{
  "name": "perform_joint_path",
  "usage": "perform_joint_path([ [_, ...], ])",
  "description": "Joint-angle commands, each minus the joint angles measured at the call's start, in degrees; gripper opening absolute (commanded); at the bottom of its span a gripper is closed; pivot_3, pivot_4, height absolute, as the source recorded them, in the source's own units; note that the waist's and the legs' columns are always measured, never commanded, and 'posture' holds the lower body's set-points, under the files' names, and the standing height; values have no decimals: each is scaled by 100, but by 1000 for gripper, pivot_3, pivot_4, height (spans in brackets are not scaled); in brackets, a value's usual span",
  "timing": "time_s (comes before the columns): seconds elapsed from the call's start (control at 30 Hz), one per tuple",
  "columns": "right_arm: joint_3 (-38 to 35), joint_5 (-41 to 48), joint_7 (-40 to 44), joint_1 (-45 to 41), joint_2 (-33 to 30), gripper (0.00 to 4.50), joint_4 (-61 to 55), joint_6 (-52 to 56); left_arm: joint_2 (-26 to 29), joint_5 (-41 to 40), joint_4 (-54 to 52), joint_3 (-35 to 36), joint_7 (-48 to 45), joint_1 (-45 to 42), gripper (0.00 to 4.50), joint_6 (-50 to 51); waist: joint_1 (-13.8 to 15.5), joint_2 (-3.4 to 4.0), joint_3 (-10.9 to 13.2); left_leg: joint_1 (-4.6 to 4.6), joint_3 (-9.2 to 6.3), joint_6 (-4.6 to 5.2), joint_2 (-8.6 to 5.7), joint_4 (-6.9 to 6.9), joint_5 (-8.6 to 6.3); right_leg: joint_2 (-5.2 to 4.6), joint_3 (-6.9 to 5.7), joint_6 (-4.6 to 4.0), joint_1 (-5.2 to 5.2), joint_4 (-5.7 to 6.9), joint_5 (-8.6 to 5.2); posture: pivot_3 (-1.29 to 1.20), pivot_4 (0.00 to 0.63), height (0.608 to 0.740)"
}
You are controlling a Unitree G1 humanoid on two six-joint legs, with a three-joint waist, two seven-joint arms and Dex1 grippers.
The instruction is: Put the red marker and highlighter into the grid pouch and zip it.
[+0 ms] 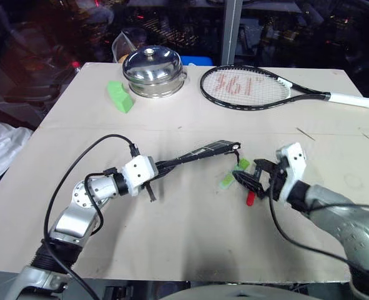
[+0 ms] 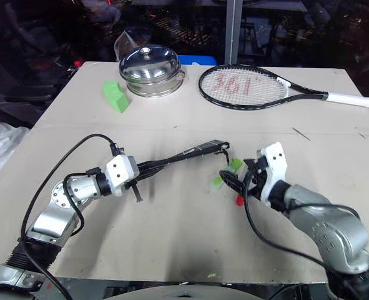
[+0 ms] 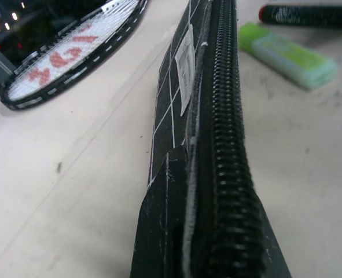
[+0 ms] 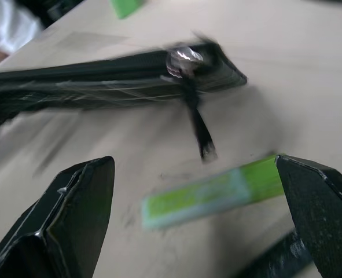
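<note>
Right gripper (image 1: pixel 254 181), fingers spread, hovers over the highlighter (image 1: pixel 233 173) lying mid-table, long axis crosswise between them; left gripper (image 1: pixel 154 177) pinches the grid pouch (image 1: pixel 200 153).

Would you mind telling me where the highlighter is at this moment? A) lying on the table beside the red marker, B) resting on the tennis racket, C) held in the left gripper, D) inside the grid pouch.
A: the highlighter lies flat on the table next to the red marker, outside the grid pouch, which the left gripper holds on edge with its zipper shut.
</note>
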Motion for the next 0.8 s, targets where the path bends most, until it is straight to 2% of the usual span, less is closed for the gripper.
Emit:
perform_joint_path([
  [0.03, -119, 203, -239, -432, 162, 4500, 216, 291, -86, -37, -345, 207, -10, 0, 32, 275, -2, 0, 0, -1, 0, 0, -1, 0, 0, 0, 0, 0, 0, 0, 0, 0, 150, 740],
  [0.33, -212, 283, -520, -1081, 754, 4500, 714, 400, -344, 217, -489, 234, -43, 144, 32, 259, -72, 1, 0, -1, 0, 0, 1, -2, 0, 2, 1, 2, -1, 0, 0, 0, 150, 740],
  [0.43, -243, 286, -493, -1103, 743, 3666, 709, 402, -368, 308, -547, 214, -76, 183, 0, 198, -74, 1, 0, -1, 1, 1, 1, -2, 0, 1, 1, 2, -1, 0, 0, 0, 150, 740],
  [0.47, -252, 300, -462, -1101, 712, 3267, 682, 414, -380, 329, -560, 213, -86, 179, 0, 195, -75, 1, 0, -1, 1, 1, 1, -2, 0, 1, 1, 2, -1, 0, 0, 0, 150, 740],
  [0.67, -278, 426, -349, -1063, 550, 239, 520, 472, -440, 488, -457, 201, -117, 116, 0, 145, -79, 3, 1, -1, 1, 1, 1, -3, 0, 1, 1, 2, -1, 0, 0, 0, 150, 740],
  [0.7, -267, 436, -334, -1059, 520, 45, 502, 466, -451, 513, -442, 199, -127, 111, 0, 129, -79, 3, 1, -1, 1, 1, 1, -3, 0, 1, 1, 2, -1, -1, 0, 0, 150, 740],
  [0.8, -235, 470, -289, -1033, 435, 45, 447, 498, -488, 553, -449, 201, -144, 96, 0, 137, -79, 3, 2, -1, 1, 1, 1, -4, 0, 0, 1, 2, -1, -1, 0, 0, 150, 740],
])
